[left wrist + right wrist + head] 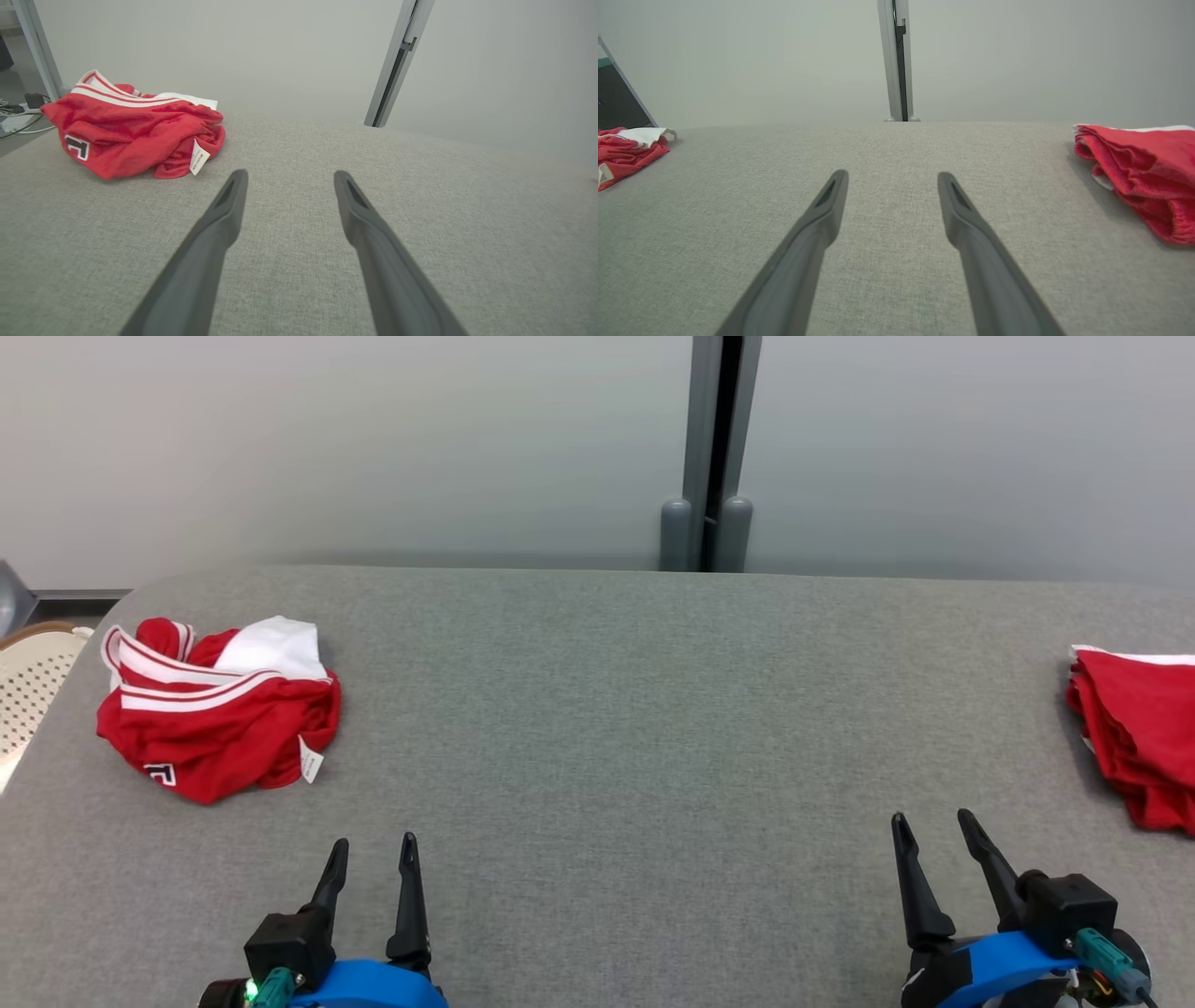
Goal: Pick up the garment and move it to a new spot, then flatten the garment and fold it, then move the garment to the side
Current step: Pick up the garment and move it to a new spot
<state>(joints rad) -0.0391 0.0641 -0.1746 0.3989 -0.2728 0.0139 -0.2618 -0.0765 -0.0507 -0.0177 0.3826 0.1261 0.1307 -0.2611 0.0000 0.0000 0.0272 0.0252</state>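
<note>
The crumpled red mesh garment (pixel 219 709), white-striped, is lying near the rounded left edge of the grey woven table (pixel 597 709), a wide open stretch separating it from a folded red pile (pixel 1134 737) at the right edge. The left gripper (pixel 374 842) and right gripper (pixel 932 818) are hovering at the near side, fingers spread, holding nothing. The left wrist view is showing floor cables (pixel 18 116) beyond the garment; the head view, a perforated basket (pixel 33 691).
</note>
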